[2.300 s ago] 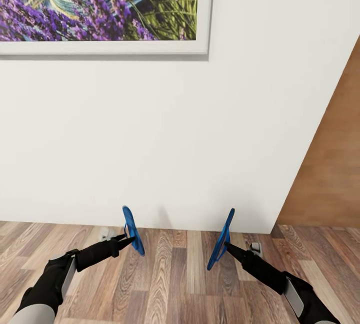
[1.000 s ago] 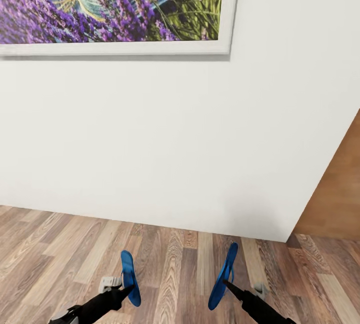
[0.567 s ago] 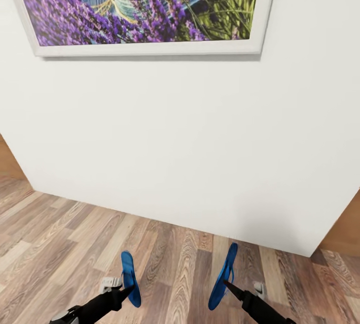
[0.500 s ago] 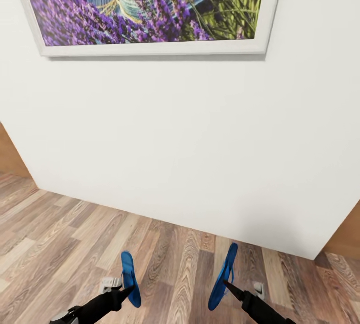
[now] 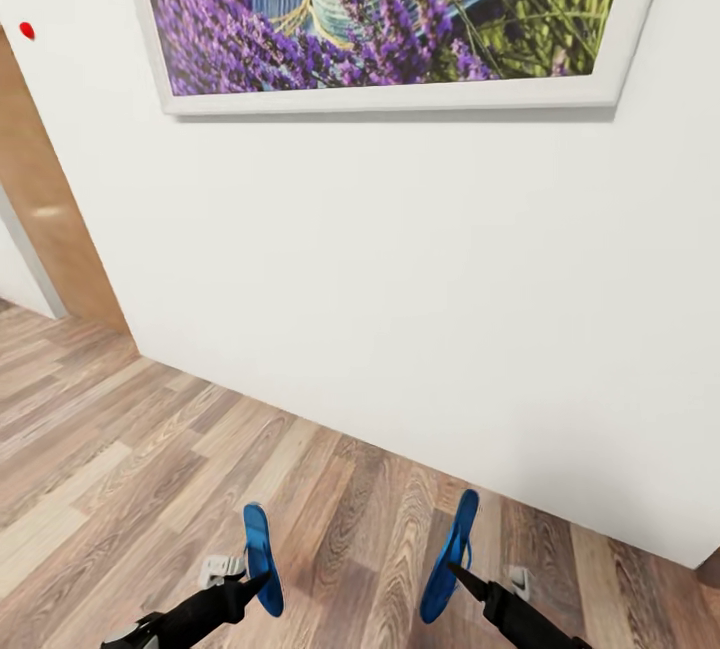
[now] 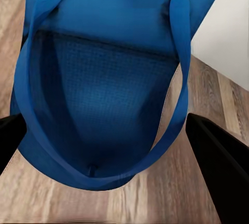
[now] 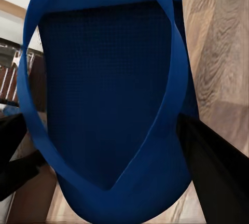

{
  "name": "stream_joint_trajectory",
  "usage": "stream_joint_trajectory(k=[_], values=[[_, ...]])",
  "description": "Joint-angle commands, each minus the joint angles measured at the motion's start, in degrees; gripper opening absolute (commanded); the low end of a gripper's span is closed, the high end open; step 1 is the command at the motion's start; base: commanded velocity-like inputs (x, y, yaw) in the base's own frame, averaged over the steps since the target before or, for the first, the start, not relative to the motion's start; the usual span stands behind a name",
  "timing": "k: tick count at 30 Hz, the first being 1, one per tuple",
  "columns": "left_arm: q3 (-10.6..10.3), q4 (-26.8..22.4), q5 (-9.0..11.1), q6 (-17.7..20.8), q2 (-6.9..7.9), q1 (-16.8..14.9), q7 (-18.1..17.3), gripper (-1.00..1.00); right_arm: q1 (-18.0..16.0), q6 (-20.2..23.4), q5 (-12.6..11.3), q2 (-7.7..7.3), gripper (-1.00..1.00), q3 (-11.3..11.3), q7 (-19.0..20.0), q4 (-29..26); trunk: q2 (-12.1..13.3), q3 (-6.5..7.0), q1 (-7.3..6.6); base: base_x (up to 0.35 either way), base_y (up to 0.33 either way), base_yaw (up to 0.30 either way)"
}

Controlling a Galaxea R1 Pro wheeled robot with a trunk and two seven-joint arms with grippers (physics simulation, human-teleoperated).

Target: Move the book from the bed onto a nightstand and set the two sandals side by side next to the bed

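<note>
Facing a white wall (image 5: 400, 279) under the lavender picture (image 5: 400, 9), above the plank floor (image 5: 100, 469). Left gripper (image 5: 258, 581) clamped on the left sandal (image 5: 262, 557), held on edge clear of the floor. Right gripper (image 5: 455, 569) likewise pinching the right sandal (image 5: 450, 557), seemingly by the strap. Sandals well apart. Brown door (image 5: 50, 219) at far left.

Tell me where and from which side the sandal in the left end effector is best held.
Keep the hold it has: the left end effector pinches the left sandal at its lower end, coming from below. The sole is thin, flat and stands on edge, so fingers closing across its width, on both sides of the strap, likely hold best; the strap looks firm enough to steady it.
</note>
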Motion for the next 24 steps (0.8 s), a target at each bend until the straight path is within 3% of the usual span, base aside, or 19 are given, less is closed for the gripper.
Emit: stream_joint_trajectory(k=[1,24], values=[[0.6,0.1,-0.6,-0.3,-0.01,-0.1,-0.1,-1.0,0.0,0.0,-0.2,-0.02,-1.0,0.0,-0.2,0.0,0.0,-0.05,-0.01,0.0,0.0,0.297],[0.6,0.3,-0.6,-0.3,0.0,-0.1,0.0,-1.0,0.0,0.0,-0.2,-0.02,-1.0,0.0,-0.9,0.0,0.0,-0.05,-0.01,0.0,0.0,0.296]])
